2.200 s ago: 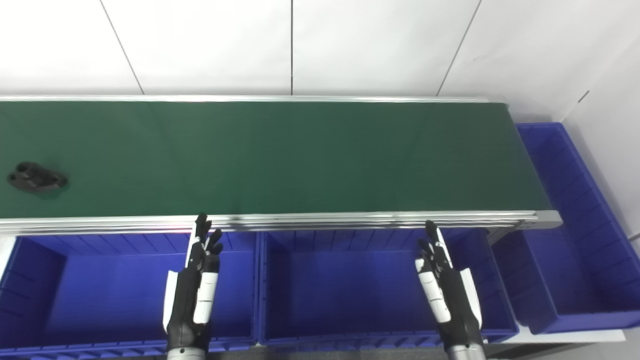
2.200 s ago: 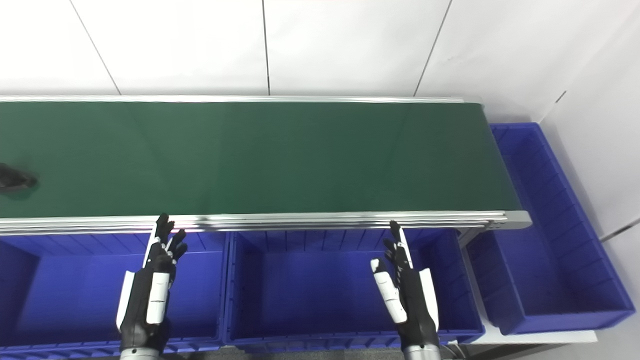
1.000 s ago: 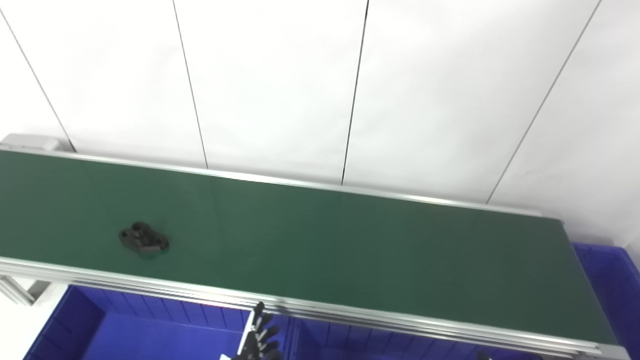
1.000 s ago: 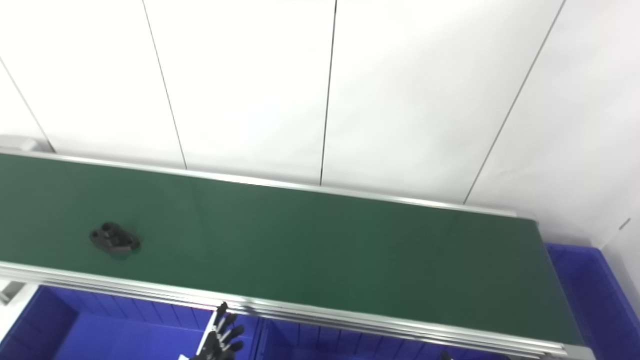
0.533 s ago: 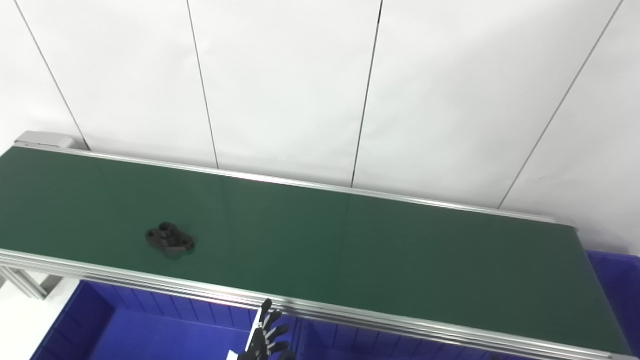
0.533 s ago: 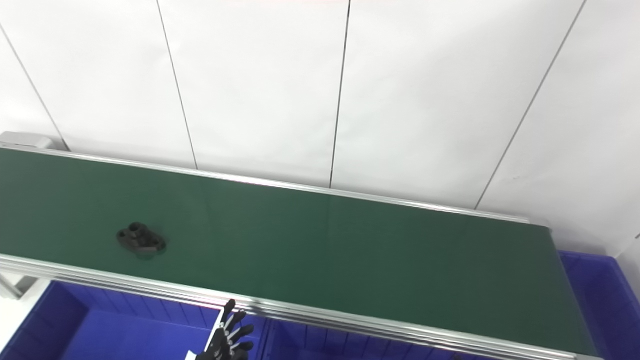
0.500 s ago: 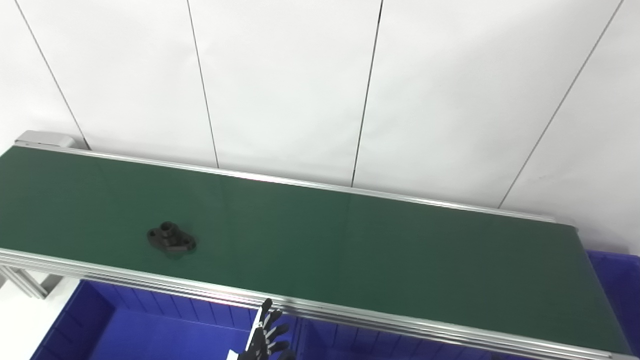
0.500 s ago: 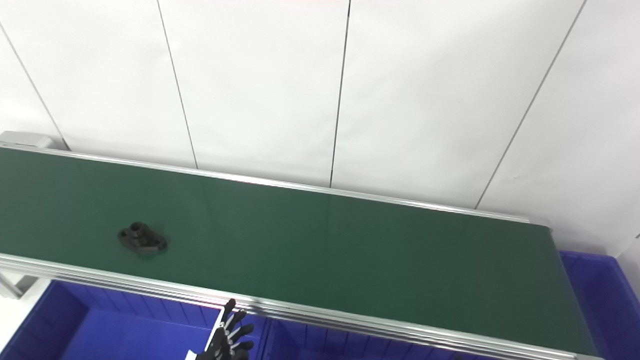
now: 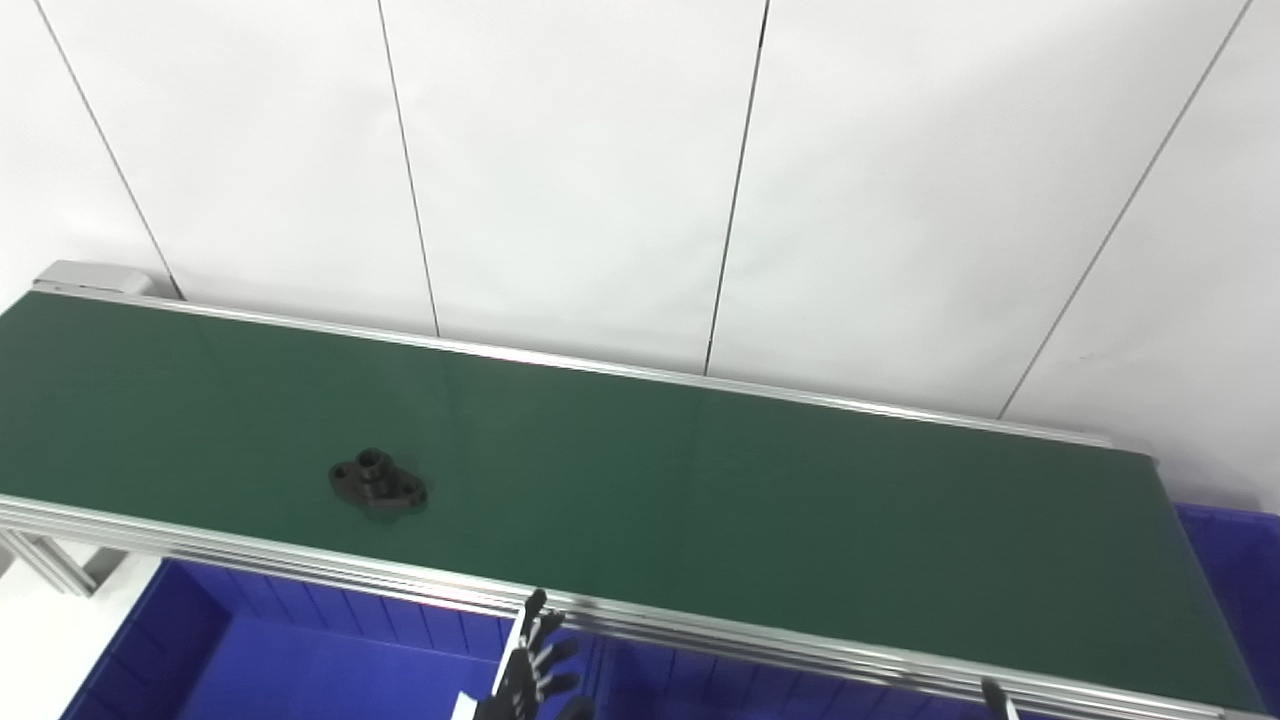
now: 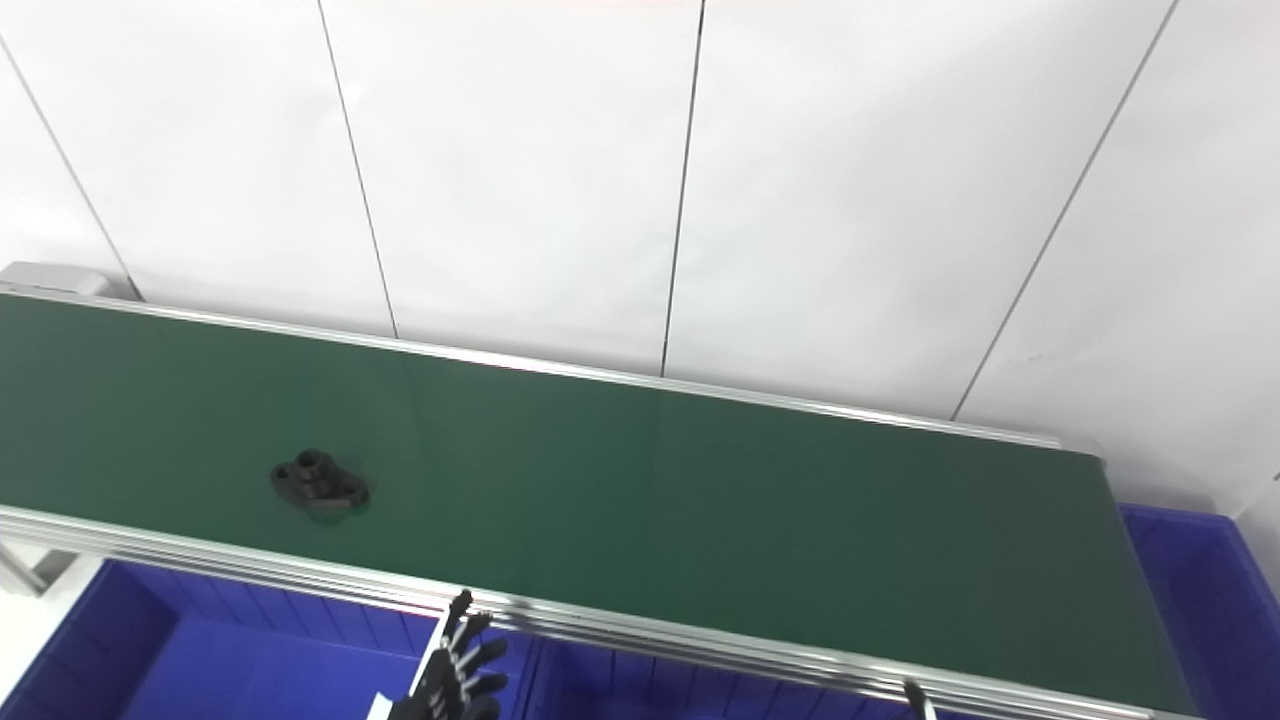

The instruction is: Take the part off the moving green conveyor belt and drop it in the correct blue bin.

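Observation:
A small black flanged part [image 9: 377,483] lies on the green conveyor belt [image 9: 700,490], left of centre near the front rail; it also shows in the right eye view [image 10: 319,483]. My left hand [image 9: 532,675] shows at the bottom edge below the rail, fingers spread, open and empty, right of the part and apart from it. Only a fingertip of my right hand [image 9: 996,696] shows at the bottom right edge; its state cannot be told.
Blue bins [image 9: 300,660] sit below the belt's front rail, and another blue bin [image 9: 1240,560] stands past the belt's right end. A white panelled wall [image 9: 640,170] rises behind the belt.
The camera tilted up and turned left, so less of the bins and hands shows. The black part has moved to the right along the belt. A right fingertip has come into view.

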Motion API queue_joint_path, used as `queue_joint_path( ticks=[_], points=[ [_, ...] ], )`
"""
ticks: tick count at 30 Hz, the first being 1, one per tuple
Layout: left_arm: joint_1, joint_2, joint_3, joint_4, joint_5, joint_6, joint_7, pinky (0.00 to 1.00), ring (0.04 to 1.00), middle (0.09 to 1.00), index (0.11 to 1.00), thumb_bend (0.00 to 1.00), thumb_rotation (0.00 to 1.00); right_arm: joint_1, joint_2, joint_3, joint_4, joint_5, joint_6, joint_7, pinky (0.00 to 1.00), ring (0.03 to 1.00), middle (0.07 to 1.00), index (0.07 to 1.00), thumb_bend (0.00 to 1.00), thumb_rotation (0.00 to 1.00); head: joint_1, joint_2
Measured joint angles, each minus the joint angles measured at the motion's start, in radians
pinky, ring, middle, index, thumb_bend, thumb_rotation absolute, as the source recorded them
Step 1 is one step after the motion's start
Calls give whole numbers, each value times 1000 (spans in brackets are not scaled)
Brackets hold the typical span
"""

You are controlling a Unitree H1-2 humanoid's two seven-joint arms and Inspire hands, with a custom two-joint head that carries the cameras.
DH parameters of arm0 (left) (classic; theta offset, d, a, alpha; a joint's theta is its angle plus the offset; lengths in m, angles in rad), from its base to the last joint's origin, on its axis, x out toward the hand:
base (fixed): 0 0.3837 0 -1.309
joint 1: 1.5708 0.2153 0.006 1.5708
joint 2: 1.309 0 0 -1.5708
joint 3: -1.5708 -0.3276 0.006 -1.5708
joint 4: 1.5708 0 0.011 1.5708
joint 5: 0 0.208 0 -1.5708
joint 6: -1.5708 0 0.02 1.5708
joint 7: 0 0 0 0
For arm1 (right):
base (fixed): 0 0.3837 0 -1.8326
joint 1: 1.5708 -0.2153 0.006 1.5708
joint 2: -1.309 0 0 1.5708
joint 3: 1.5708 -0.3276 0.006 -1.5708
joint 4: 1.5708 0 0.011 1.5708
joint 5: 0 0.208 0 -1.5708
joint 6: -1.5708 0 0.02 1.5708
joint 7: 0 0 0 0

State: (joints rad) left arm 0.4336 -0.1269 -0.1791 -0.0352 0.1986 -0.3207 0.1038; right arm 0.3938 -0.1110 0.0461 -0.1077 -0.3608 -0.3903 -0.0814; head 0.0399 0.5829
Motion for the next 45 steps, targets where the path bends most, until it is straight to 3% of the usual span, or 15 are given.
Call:
queue_joint_path(
  ticks=[2, 8, 14, 19, 28, 39, 45],
  points=[
    [0, 0, -1, -8, 0, 8, -2, 867, 890, 967, 1000, 766, 861, -3, 3, 0, -47, -26, 4, -1, 842, 935, 1000, 1000, 830, 598, -21, 14],
    [-3, 3, -3, -17, -19, 28, -17, 881, 895, 970, 1000, 743, 882, -38, 41, 6, -211, -76, 103, 14, 836, 907, 992, 1000, 899, 484, -46, 21],
    [-12, 5, -2, -18, -22, 33, -27, 909, 900, 975, 1000, 750, 894, -135, 46, 16, -231, -186, 191, 44, 797, 889, 954, 966, 937, 456, -78, 34],
    [-14, 6, -2, -21, -32, 49, -35, 926, 912, 975, 1000, 731, 903, -228, 45, 30, -234, -248, 290, 85, 802, 867, 893, 907, 947, 364, -98, 37],
    [-19, 5, -7, -21, -42, 61, -39, 902, 909, 962, 1000, 740, 907, -416, 30, 75, -152, -357, 421, 145, 720, 811, 849, 857, 961, 352, -95, 40],
    [-19, 5, -9, -21, -41, 61, -39, 903, 901, 960, 1000, 742, 904, -582, 22, 158, -7, -416, 477, 180, 657, 790, 839, 864, 981, 400, -87, 48],
    [-19, 5, -10, -21, -41, 61, -39, 885, 893, 952, 1000, 740, 900, -646, 35, 199, 74, -452, 508, 176, 627, 775, 824, 858, 979, 378, -86, 52]
  ],
)
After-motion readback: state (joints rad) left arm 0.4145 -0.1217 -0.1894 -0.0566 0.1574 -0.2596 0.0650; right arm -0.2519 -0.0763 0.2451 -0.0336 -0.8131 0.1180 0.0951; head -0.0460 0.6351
